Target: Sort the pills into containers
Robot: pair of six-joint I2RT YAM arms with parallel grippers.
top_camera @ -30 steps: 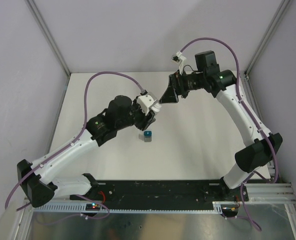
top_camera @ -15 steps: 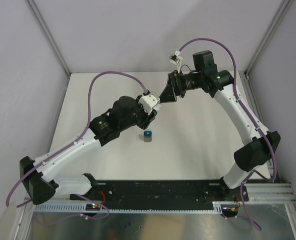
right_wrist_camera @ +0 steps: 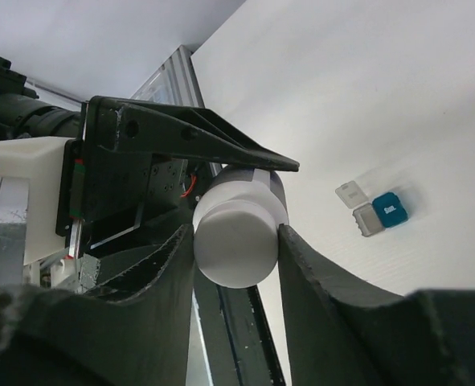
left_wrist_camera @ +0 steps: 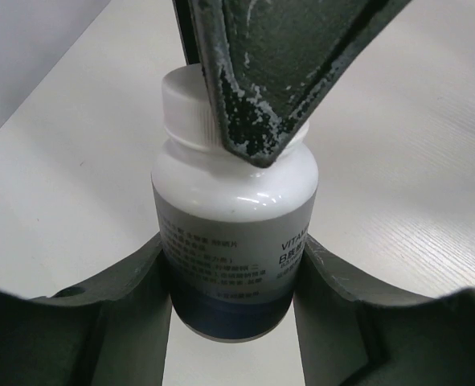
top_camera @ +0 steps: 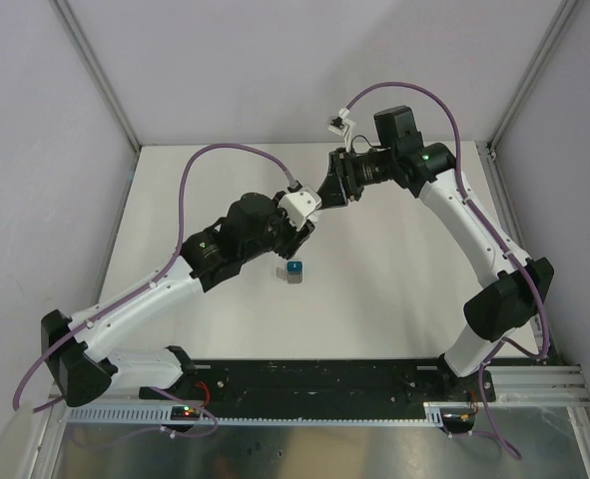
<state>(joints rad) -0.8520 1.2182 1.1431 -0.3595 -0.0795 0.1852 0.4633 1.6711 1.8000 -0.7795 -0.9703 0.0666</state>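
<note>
White tabletop [top_camera: 394,299], enclosed by pale lilac walls [top_camera: 225,70] with metal corner posts [top_camera: 95,75].

1. Left fingers [left_wrist_camera: 116,322]: dark and scuffed. They are closed on the lower body of a white bottle [left_wrist_camera: 233,185], one finger against each side of its printed label. The bottle is held up off the tabletop.

2. Bottle: round, glossy white, with a grey-printed label and a dark blue band at the foot. The lettering is only partly legible. The white cap [right_wrist_camera: 233,241] is on.

3. Right fingers [right_wrist_camera: 317,297]: dark. They are closed on the cap, one finger touching each side, end-on to the bottle. In the left wrist view one of these fingers crosses the cap from above, its paint chipped.

4. Containers [top_camera: 292,271]: a tiny joined pair of cubes, one teal-blue and one grey. They stand on the tabletop nearer the arm bases than the bottle, apart from both sets of fingers. In the right wrist view [right_wrist_camera: 379,214] a pale square flap lies just beside the grey cube. Their contents cannot be made out.

5. Arms: white links with black joints, meeting over the middle of the tabletop, each trailing a purple cable [top_camera: 205,165].

6. Black base rail [top_camera: 314,377]: runs along the near edge and carries both arm bases.
</note>
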